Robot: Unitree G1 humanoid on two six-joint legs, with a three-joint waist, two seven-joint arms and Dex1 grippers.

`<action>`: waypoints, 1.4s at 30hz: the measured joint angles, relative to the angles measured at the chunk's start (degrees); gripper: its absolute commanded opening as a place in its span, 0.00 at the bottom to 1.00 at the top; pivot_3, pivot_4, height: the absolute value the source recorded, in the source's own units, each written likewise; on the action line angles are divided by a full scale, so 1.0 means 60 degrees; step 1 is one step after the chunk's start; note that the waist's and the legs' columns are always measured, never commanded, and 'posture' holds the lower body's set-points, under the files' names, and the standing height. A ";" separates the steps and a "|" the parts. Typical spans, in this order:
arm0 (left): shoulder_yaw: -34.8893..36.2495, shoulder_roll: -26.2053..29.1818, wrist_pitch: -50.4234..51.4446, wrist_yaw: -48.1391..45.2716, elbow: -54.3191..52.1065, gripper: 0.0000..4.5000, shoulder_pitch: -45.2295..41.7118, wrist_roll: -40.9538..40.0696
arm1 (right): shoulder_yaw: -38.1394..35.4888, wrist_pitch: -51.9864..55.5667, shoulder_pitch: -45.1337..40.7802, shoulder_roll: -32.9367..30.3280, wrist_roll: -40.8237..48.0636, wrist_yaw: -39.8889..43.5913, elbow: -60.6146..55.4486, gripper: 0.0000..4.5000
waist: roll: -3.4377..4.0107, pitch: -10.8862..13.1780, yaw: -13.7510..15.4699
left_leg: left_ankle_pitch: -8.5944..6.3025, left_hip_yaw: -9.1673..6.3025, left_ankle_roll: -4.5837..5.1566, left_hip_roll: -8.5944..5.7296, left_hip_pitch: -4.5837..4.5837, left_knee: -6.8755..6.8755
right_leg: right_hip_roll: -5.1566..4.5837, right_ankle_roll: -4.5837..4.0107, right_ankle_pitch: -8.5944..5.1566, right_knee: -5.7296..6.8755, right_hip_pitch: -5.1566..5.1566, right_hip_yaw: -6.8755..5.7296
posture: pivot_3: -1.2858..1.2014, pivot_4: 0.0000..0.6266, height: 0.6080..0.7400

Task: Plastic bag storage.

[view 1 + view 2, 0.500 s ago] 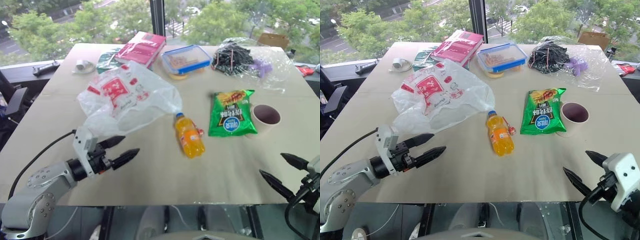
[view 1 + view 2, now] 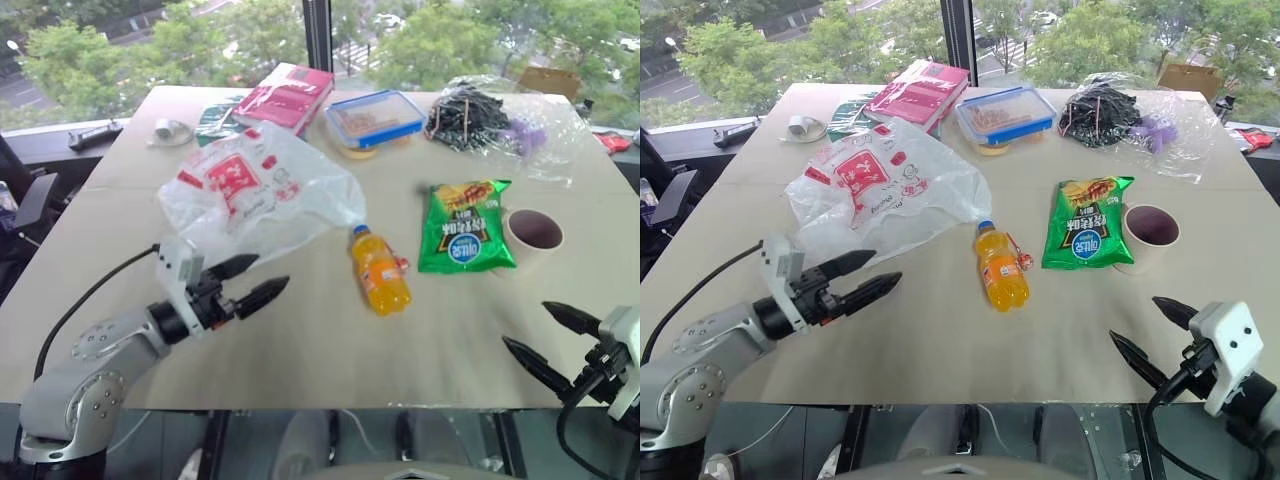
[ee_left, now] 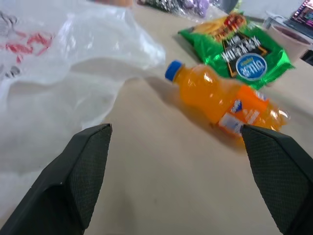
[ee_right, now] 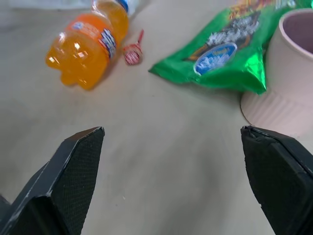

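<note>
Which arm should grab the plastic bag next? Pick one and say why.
Left. The left gripper hangs open just short of the plastic bag's near edge, while the right gripper is across the table, beyond the orange bottle.

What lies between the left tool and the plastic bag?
Only bare table; the open left tool sits just short of the plastic bag, seen from the right eye view.

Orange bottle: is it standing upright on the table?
No, the orange bottle lies on its side on the table, its blue cap pointing toward the plastic bag.
</note>
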 measured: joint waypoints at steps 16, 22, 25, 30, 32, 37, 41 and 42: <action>-0.4637 0.1767 -0.0788 0.1567 0.3848 0.99 -0.4085 0.6298 | 0.1125 0.0114 -0.2116 -0.1281 0.1380 -0.0144 -0.1379 1.00 | -0.0100 0.0071 0.0040 | 0.0003 -0.0007 -0.0004 -0.0012 -0.0017 0.0002 | 0.0045 0.0043 0.0025 0.0004 -0.0013 -0.0036 | 0.52 0.24 1.00; -0.5244 0.0798 -0.1788 0.1744 0.5813 0.99 -0.5443 0.7566 | 0.1233 0.0094 -0.1882 -0.1184 0.1144 -0.0538 -0.1494 1.00 | -0.0109 0.0075 0.0179 | 0.0003 -0.0009 -0.0003 -0.0021 -0.0013 0.0013 | 0.0041 0.0053 0.0030 0.0010 -0.0005 -0.0037 | 0.52 0.24 1.00; -0.5387 0.0299 -0.2317 0.2104 0.6967 0.87 -0.6115 0.8231 | 0.1241 0.0069 -0.1682 -0.1066 0.1030 -0.0761 -0.1617 1.00 | -0.0109 0.0075 0.0178 | 0.0003 -0.0008 -0.0002 -0.0024 -0.0004 0.0019 | 0.0042 0.0055 0.0031 0.0021 -0.0002 -0.0034 | 0.52 0.24 1.00; -0.5433 -0.0052 -0.3035 0.2158 0.8002 0.42 -0.6391 0.8663 | 0.1433 0.0055 -0.1616 -0.1022 0.0809 -0.0964 -0.1732 1.00 | -0.0109 0.0074 0.0055 | 0.0004 -0.0006 -0.0002 -0.0022 0.0001 0.0027 | 0.0041 0.0056 0.0032 0.0042 -0.0003 -0.0030 | 0.52 0.24 1.00; -0.5423 -0.0067 -0.3163 0.2117 0.8119 0.23 -0.6372 0.8678 | 0.1494 0.0054 -0.1636 -0.1018 0.0755 -0.0998 -0.1733 1.00 | -0.0109 0.0074 0.0005 | 0.0004 -0.0007 -0.0002 -0.0020 0.0001 0.0029 | 0.0041 0.0056 0.0032 0.0043 -0.0003 -0.0030 | 0.52 0.24 1.00; -0.4255 -0.0157 -0.3263 0.1950 0.8032 0.02 -0.5912 0.8026 | 0.1864 0.0077 -0.2118 -0.0978 0.0722 -0.1257 -0.1699 1.00 | -0.0124 0.0084 -0.0035 | 0.0006 -0.0005 -0.0006 -0.0007 -0.0014 0.0031 | 0.0039 0.0056 0.0032 0.0063 -0.0027 -0.0028 | 0.52 0.24 1.00; -0.2743 -0.0486 -0.2589 0.1775 0.7394 0.02 -0.5915 0.6727 | 0.2368 0.0315 -0.2810 -0.1046 0.0732 -0.1460 -0.1607 1.00 | -0.0137 0.0091 -0.0008 | 0.0009 -0.0007 -0.0011 -0.0009 -0.0019 0.0048 | 0.0030 0.0055 0.0032 0.0089 -0.0031 -0.0031 | 0.52 0.24 1.00; -0.1931 -0.0657 -0.1615 0.1698 0.6887 0.02 -0.5952 0.5848 | 0.2797 0.0616 -0.3442 -0.1181 0.0757 -0.1576 -0.1412 1.00 | -0.0149 0.0098 -0.0028 | 0.0011 -0.0007 -0.0015 -0.0009 -0.0017 0.0060 | 0.0030 0.0056 0.0033 0.0097 -0.0030 -0.0029 | 0.52 0.24 1.00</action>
